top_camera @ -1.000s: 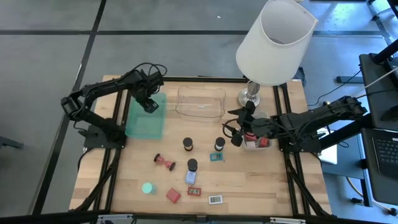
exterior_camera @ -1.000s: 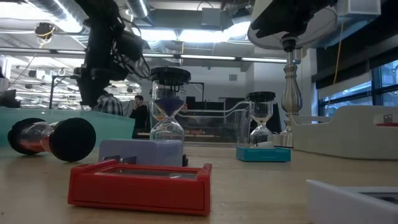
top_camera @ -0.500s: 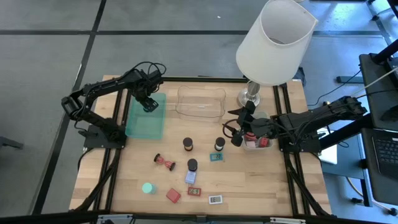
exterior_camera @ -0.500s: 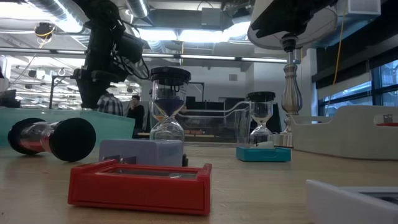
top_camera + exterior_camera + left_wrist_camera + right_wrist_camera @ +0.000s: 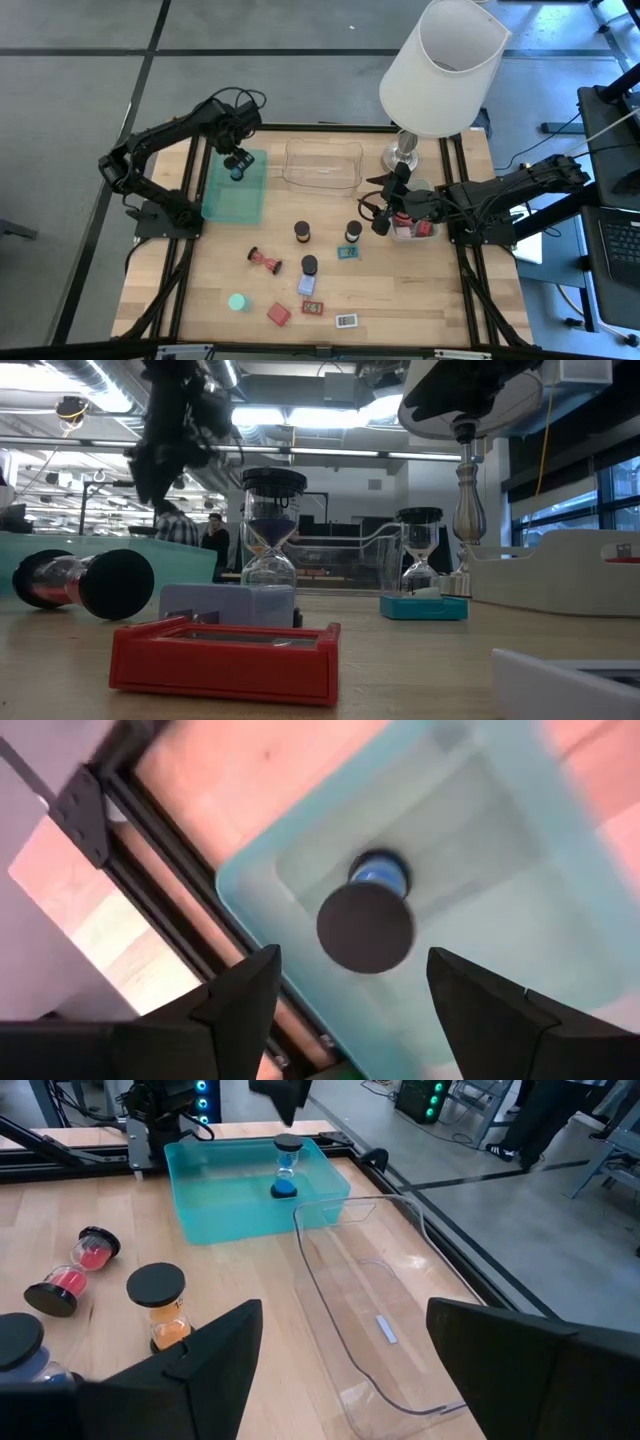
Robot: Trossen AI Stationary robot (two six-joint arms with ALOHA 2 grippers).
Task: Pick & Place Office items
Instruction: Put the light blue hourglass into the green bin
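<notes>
My left gripper (image 5: 238, 158) (image 5: 352, 960) hangs open over the green tray (image 5: 232, 195). A blue hourglass (image 5: 366, 925) (image 5: 286, 1168) stands upright on the tray floor straight below it, its black top between but beneath the fingers. My right gripper (image 5: 381, 218) (image 5: 345, 1315) waits open above the table's right side. More hourglasses stand at mid-table (image 5: 301, 232) (image 5: 352, 233) (image 5: 309, 266), and a red one (image 5: 265, 260) lies on its side. A green disc (image 5: 237, 301), a red block (image 5: 278, 314) and labelled rectangles (image 5: 346, 320) lie near the front edge.
A clear tray (image 5: 323, 165) sits at the far edge beside the green one. The big white-shaded lamp (image 5: 440, 70) stands at the far right corner. A pale tray (image 5: 415, 228) holding red bits lies under the right arm. Bare wood shows at the near left.
My left gripper has risen out of the green tray and drifted a little toward the far edge. The blue hourglass stays upright on the tray floor and now shows clear of the fingers. The right arm has kept still.
</notes>
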